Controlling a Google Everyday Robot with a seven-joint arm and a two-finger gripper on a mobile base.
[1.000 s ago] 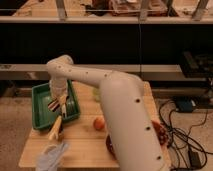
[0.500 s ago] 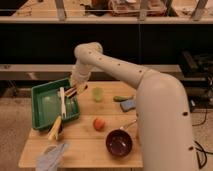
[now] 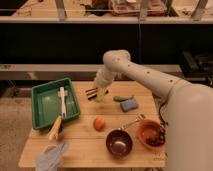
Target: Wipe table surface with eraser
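The light wooden table point(image 3: 85, 147) fills the lower middle of the camera view. A small elongated block with a pale top and a dark side lies on the table at the middle of the green tray's front edge. My gripper point(image 3: 95, 93) is at the back middle of the table, right of the tray and next to a light-green cup point(image 3: 102, 94). The eraser, a dark-and-pale striped block, is at its fingers. It seems to be held.
A green tray point(image 3: 38, 95) at the left holds a white long-handled brush point(image 3: 62, 101). An orange point(image 3: 99, 123), a dark bowl point(image 3: 119, 143), a red bowl point(image 3: 149, 134), a spoon point(image 3: 131, 122), a light-blue pad point(image 3: 128, 105), a green vegetable point(image 3: 123, 98) and a pale cloth point(image 3: 52, 159) lie on the table.
The gripper has moved from over the green tray to the right, onto the back middle of the table. My arm has moved too, so more of the table's right side now shows.
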